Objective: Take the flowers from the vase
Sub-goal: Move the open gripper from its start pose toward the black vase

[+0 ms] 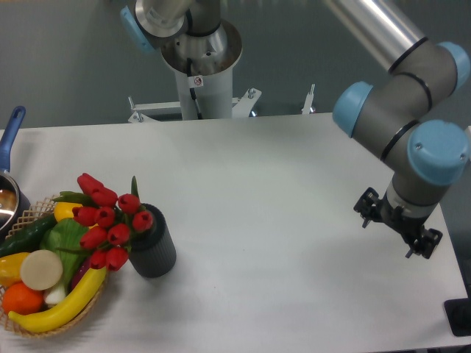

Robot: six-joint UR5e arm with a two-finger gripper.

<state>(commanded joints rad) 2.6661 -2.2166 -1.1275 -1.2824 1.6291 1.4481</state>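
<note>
Currently flowers (109, 224) are leaning out of the vase (153, 250) toward the basket (29, 323); probably light, slippery, floppy: pinch bunched stems. Gripper (397, 228) is hanging far off, jaws wide open.

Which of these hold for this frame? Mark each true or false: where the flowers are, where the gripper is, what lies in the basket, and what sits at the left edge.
1. The flowers stand in the vase. True.
2. The gripper holds the flowers. False: the arm's end is far right, away from them; its fingers are wide open.
3. The vase lies tipped on its side. False: it stands upright.
4. The wicker basket holds a banana. True.
5. A blue-handled pot sits at the left edge. True.
</note>
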